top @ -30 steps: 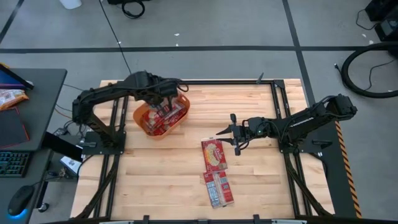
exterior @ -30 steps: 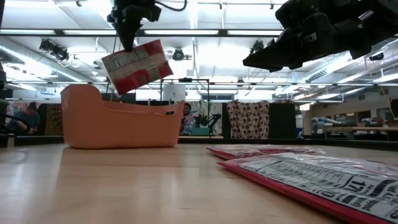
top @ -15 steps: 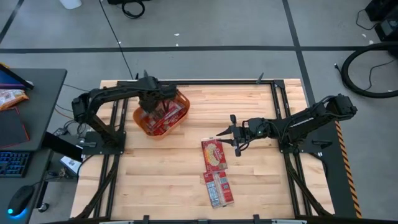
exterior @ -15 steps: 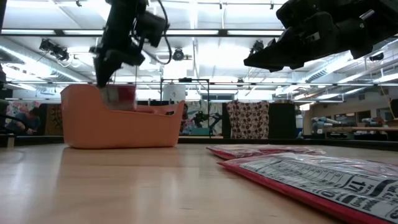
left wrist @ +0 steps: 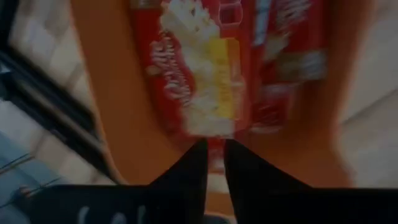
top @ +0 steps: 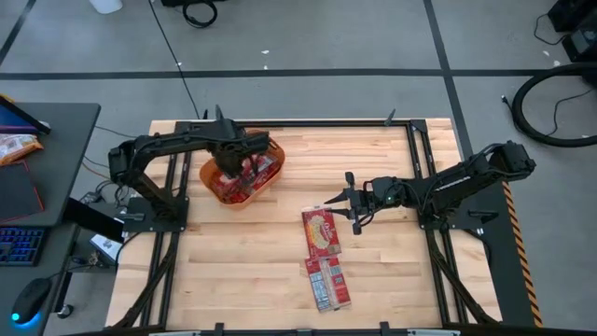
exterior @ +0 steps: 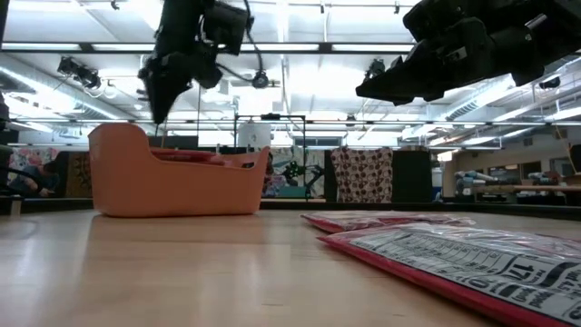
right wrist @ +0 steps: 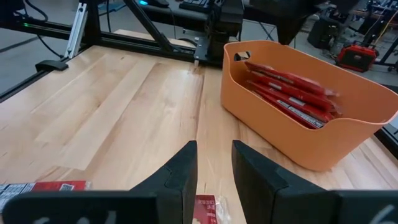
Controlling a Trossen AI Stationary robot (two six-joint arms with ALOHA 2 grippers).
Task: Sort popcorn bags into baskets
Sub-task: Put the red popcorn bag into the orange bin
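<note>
The orange basket (top: 211,183) stands at the table's far left and holds several red popcorn bags (top: 250,175), which the right wrist view shows stacked on edge (right wrist: 287,92). My left gripper (top: 238,161) hovers just above the basket (exterior: 172,186), pointing down. Its fingers are a narrow gap apart (left wrist: 214,149) with nothing between them. Two more bags lie flat on the table near the middle (top: 322,231) (top: 329,283). My right gripper (top: 343,203) is open and hangs in the air beside the farther of those two bags.
Black frame rails (top: 336,122) run along the table's edges. Bare wood lies between the basket and the two loose bags (right wrist: 137,106). A side desk with a keyboard (top: 20,245) stands off the table's left edge.
My left gripper came down toward the basket with a red bag hanging from it and carried the bag below the rim. The bag no longer hangs from the fingers and lies in the basket. The gripper is now close to the rim.
</note>
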